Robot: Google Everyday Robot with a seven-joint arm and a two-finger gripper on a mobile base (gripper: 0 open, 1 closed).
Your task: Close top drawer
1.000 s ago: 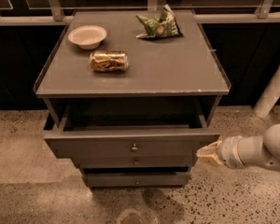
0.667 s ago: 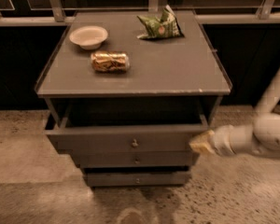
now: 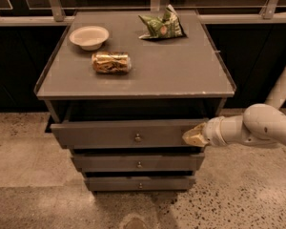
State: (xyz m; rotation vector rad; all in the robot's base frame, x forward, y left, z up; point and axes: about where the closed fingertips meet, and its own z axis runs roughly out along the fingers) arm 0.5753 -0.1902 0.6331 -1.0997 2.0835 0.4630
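Note:
The top drawer (image 3: 100, 133) is the widest grey drawer of the cabinet. It stands pulled out a little from under the cabinet top, with a small round knob (image 3: 137, 138) at the centre of its front. My gripper (image 3: 194, 135) comes in from the right on a white arm and its tip rests against the right end of the drawer front.
On the grey cabinet top (image 3: 181, 75) lie a white bowl (image 3: 89, 36), a can (image 3: 111, 62) and a green chip bag (image 3: 163, 26). Two narrower drawers (image 3: 138, 163) sit below. A white post (image 3: 282, 87) stands at the right. The floor is speckled.
My gripper has moved left from beside the cabinet onto the right end of the top drawer's front. The drawer front sits a little further in than before.

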